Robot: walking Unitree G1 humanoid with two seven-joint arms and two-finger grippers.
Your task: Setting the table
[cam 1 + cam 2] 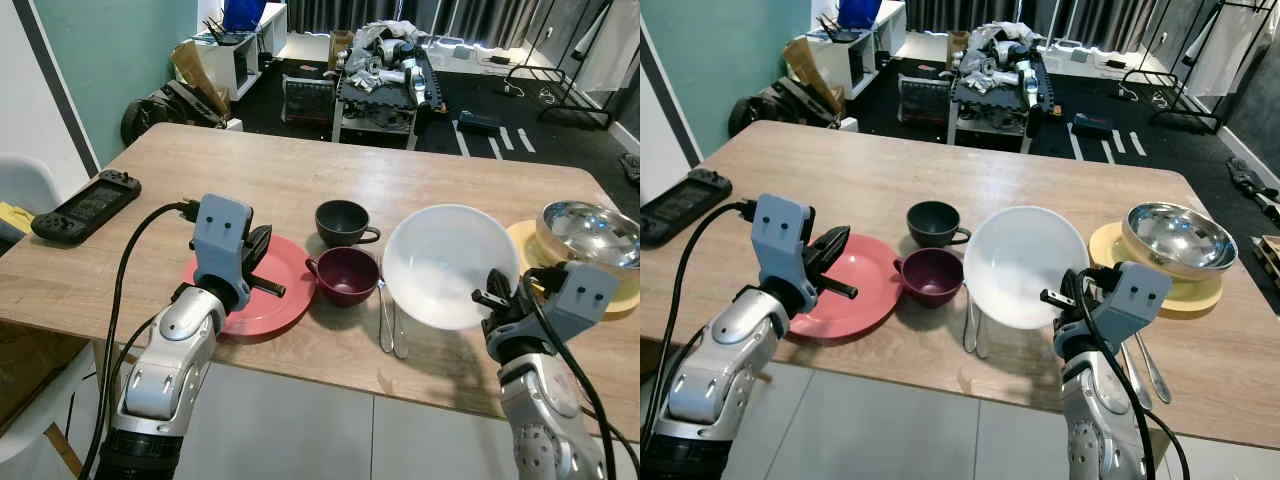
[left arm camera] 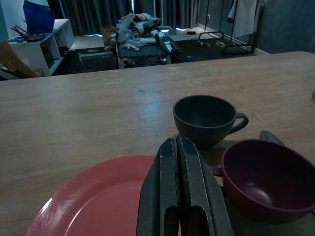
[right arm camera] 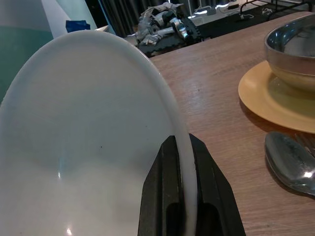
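Observation:
On the wooden table (image 1: 250,180) lies a red plate (image 1: 290,295), and my left gripper (image 1: 263,263) hovers over it, shut and holding nothing. A maroon cup (image 1: 345,275) stands beside the plate, with a dark grey cup (image 1: 343,222) behind it. My right gripper (image 1: 497,296) is shut on the near rim of a white bowl (image 1: 445,260), which is tilted up off the table. Metal cutlery (image 1: 388,325) lies under the bowl's left edge. To the right, a steel bowl (image 1: 590,232) rests on a yellow plate (image 1: 522,248). A spoon (image 3: 290,162) lies in front of that plate.
A black game controller (image 1: 88,205) sits at the table's left end, beside a white chair (image 1: 25,180). Beyond the far edge stand a cluttered cart (image 1: 385,75), bags and a shelf on dark floor. The table's back half is bare wood.

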